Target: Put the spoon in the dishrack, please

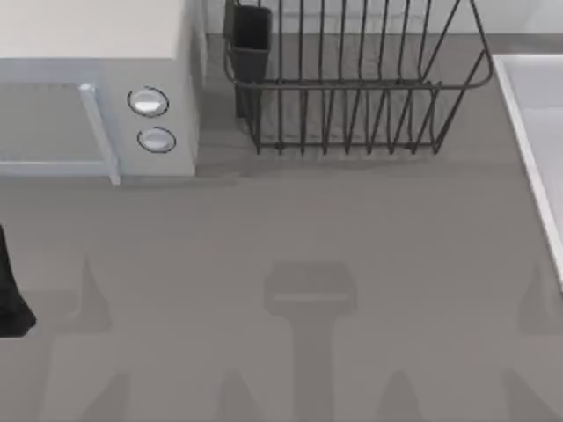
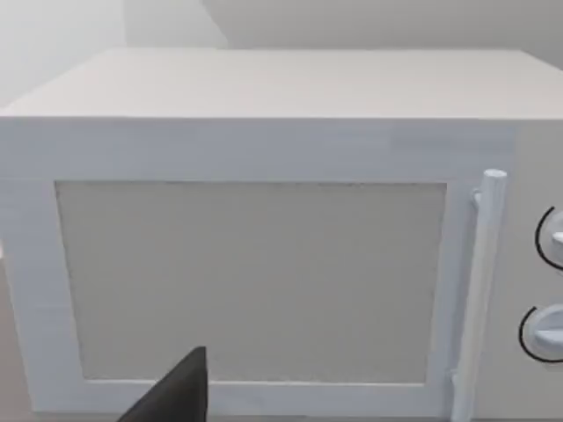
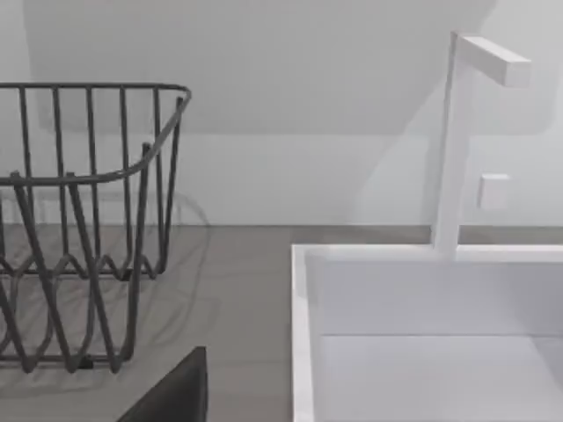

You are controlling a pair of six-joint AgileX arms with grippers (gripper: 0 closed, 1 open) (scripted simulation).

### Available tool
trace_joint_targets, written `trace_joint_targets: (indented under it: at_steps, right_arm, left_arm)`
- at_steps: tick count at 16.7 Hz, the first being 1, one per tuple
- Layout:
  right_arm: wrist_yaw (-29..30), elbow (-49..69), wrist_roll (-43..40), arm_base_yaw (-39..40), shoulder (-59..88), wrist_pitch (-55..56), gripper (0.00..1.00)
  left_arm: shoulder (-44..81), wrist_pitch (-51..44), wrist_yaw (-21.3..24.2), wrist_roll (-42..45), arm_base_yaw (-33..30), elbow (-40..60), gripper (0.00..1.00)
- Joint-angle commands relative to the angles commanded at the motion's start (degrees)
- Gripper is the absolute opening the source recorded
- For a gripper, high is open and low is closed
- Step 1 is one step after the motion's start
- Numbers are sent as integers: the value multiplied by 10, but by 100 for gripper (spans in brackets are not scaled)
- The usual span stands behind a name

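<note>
Dishrack at the back of the counter, wide open surface in front of it.

The dishrack (image 1: 352, 88) stands at the counter's (image 1: 290, 229) far edge: dark thin wire bars, flared sides, a dark utensil cup (image 1: 251, 40) at its microwave-side corner. The pale microwave (image 1: 97, 97) sits just beside the dishrack; a white sink (image 3: 422, 334) with a tap (image 3: 457, 132) lies on the rack's other side. Left arm (image 1: 10, 290) shows as a dark tip at the counter's left edge, well apart from the dishrack; claw state on both arms: cannot tell.
</note>
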Motion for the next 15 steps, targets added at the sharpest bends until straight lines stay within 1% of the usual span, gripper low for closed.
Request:
trace_joint_targets:
  at_steps: [3,5,7,10,15]
  right_arm:
    - [0,6,-7,-4,7,-6,100]
    - [0,34,-35,-22,38,-34,100]
    - [-1,77,-80,-51,93,-80,100]
    - [-2,163,-169,-108,222,-172,100]
    - [-3,322,-337,-220,504,-352,100]
  left_arm:
    - [0,0,0,0,0,0,100]
    - [0,0,0,0,0,0,100]
    - [0,0,0,0,0,0,100]
    - [0,0,0,0,0,0,100]
    - [0,0,0,0,0,0,100]
